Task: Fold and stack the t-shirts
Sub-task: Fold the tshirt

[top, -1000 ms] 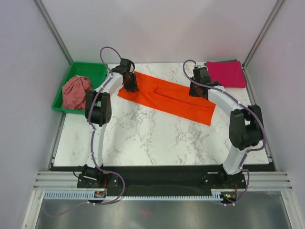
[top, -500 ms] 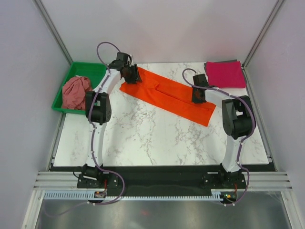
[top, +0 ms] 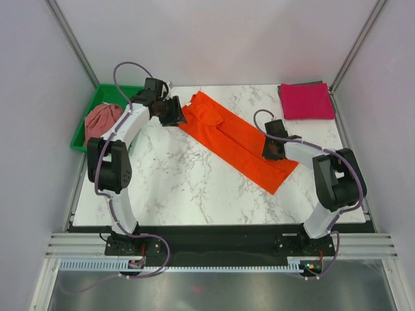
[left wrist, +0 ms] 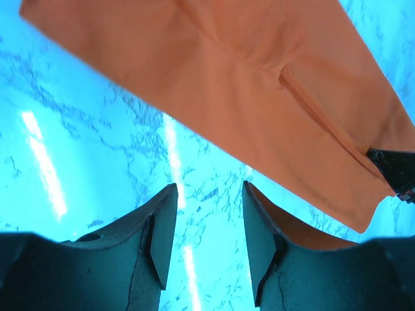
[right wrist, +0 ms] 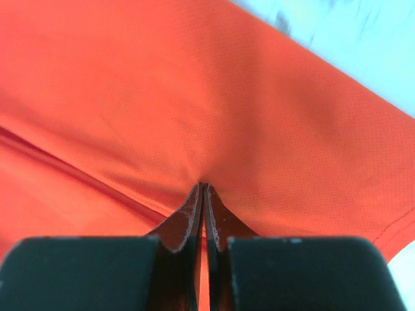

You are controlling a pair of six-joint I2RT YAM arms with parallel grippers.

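Quick status from my end: the orange t-shirt point(top: 237, 136) is lying as a long folded strip, running diagonally across the marble table point(top: 175, 188) from the far left down toward the near right. My right gripper point(right wrist: 203, 189) is empty and pressing down on it near the lower right end, fingers pressed together with the cloth puckering right at the tips. My left gripper point(left wrist: 206, 194) sits just off the shirt's far-left end, fingers parted, only bare marble between them, so it's holding nothing. The magenta t-shirt point(top: 307, 100) sits folded in the far right corner. The dusty rose t-shirt point(top: 100, 123) is crumpled up in the green tray point(top: 126, 92) off the table's left edge.
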